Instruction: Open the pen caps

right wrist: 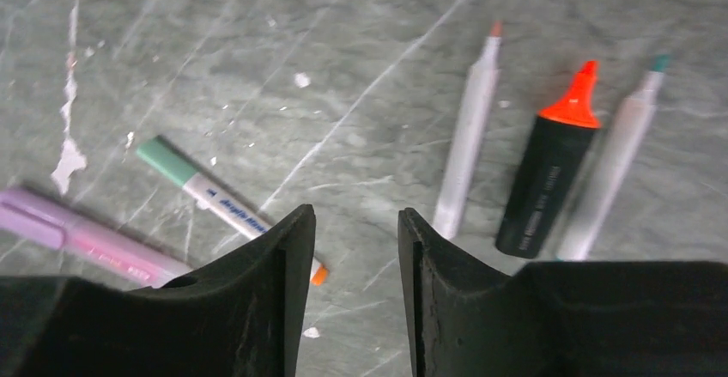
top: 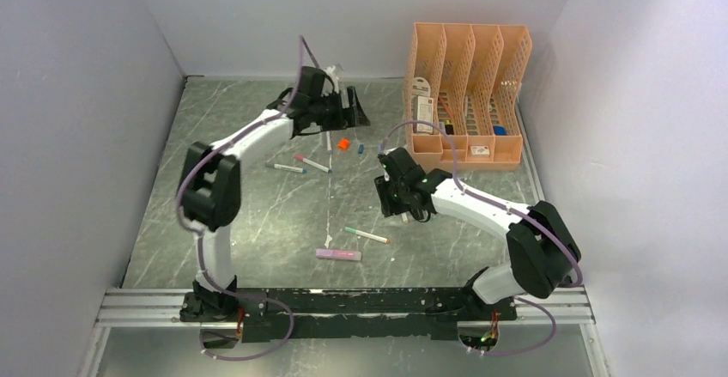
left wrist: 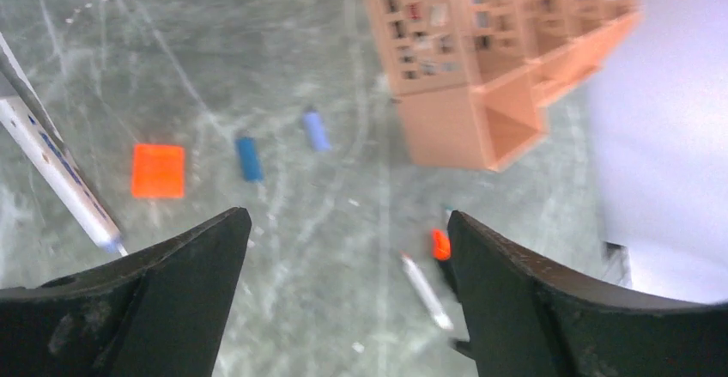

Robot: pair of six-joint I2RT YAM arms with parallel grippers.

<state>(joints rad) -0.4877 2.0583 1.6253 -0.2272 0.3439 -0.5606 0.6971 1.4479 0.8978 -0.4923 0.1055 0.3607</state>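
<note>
Grey marbled surface (top: 257, 240), white walls, peach organiser (top: 468, 94) far right. From above, the left gripper (top: 336, 109) hangs far back and the right gripper (top: 397, 195) mid-surface. Five pens lie in the open, the pink pen (top: 338, 255) nearest.

Left wrist: fingers (left wrist: 172, 300) spread wide, empty. Three loose caps in a row: orange cap (left wrist: 158, 171), blue cap (left wrist: 249, 158), lilac cap (left wrist: 316, 130).

Right wrist: fingers (right wrist: 257, 300) slightly parted, gripping nothing. Three pens are bare-tipped, two are capped: the green-capped pen (right wrist: 219, 201) and the pink one. My call: clamp the barrel and pull the cap straight along it.
</note>
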